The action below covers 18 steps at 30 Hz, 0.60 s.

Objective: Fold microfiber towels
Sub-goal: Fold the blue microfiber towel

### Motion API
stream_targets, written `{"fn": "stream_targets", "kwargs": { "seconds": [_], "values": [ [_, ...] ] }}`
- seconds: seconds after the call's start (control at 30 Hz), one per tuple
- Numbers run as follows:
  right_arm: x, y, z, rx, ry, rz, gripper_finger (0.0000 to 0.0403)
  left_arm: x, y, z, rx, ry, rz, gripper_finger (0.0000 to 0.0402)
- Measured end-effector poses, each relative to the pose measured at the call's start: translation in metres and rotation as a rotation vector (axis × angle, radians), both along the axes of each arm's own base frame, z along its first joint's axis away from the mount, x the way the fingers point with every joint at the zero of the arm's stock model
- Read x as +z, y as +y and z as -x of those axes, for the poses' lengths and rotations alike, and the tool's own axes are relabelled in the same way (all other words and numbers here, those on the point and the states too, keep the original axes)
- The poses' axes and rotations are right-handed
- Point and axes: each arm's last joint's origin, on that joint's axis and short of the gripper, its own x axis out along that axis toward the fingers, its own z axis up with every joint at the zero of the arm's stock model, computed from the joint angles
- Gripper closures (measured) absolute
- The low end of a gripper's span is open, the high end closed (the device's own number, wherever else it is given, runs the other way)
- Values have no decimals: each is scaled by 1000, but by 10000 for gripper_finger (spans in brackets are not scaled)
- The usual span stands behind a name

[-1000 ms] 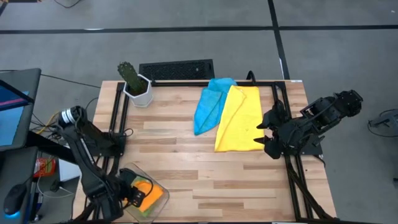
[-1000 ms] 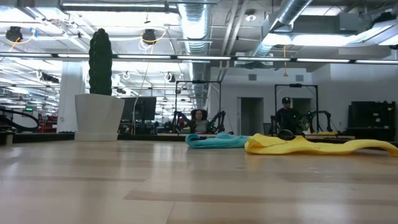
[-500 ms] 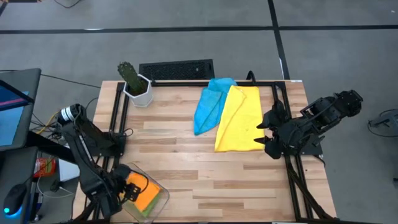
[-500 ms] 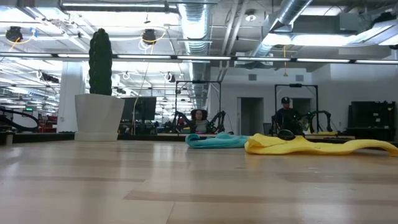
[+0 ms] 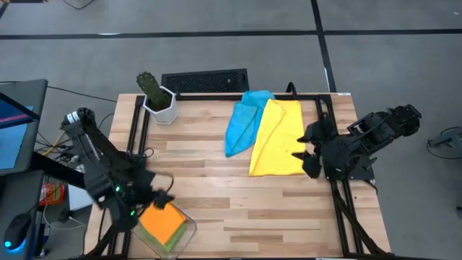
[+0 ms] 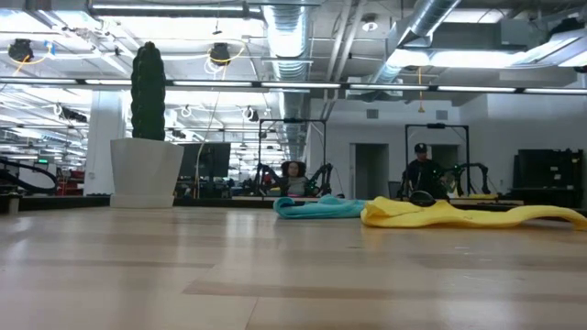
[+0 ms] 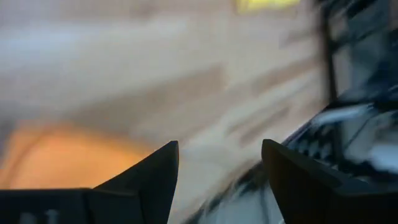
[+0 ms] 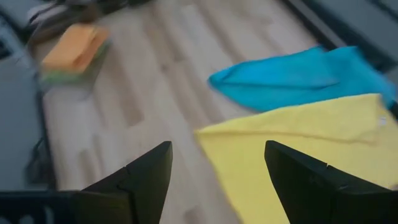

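A folded orange towel (image 5: 163, 221) lies on a green one (image 5: 153, 235) in a clear tray (image 5: 189, 225) at the table's near left corner. My left gripper (image 5: 160, 196) hangs open just above and beyond this stack, with nothing between its fingers; the left wrist view shows the orange towel (image 7: 56, 158) as a blur. A yellow towel (image 5: 276, 137) lies spread at the far right, its left edge over a crumpled light blue towel (image 5: 242, 121). My right gripper (image 5: 304, 150) hovers open at the yellow towel's right edge (image 8: 298, 143).
A green cactus in a white pot (image 5: 157, 97) stands at the far left corner. Black frame rails (image 5: 137, 137) run along the table's left and right sides. Bare wood (image 5: 216, 188) lies between the stack and the spread towels. People stand in the room beyond (image 6: 422, 170).
My left gripper has opened and let go of the orange towel, then risen and drawn back toward the table's far edge, turning as it went. The orange towel stays folded in the tray.
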Motion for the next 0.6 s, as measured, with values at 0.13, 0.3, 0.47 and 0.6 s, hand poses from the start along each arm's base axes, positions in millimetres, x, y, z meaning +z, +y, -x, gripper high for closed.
{"fn": "stream_targets", "kwargs": {
  "seconds": [0.13,0.3,0.47,0.6],
  "values": [
    [-6,-8,-15,-96,28,22,123,11,32,-26,2,-40,-155,184],
    [-20,-19,-32,-201,136,-4,123,21,81,-70,-124,-27,-321,184],
    [-27,-25,-44,-247,183,-26,123,19,150,-95,-171,94,-474,184],
    [-29,-28,-49,-310,178,-50,123,23,213,-100,-154,83,-548,184]
  ]
}}
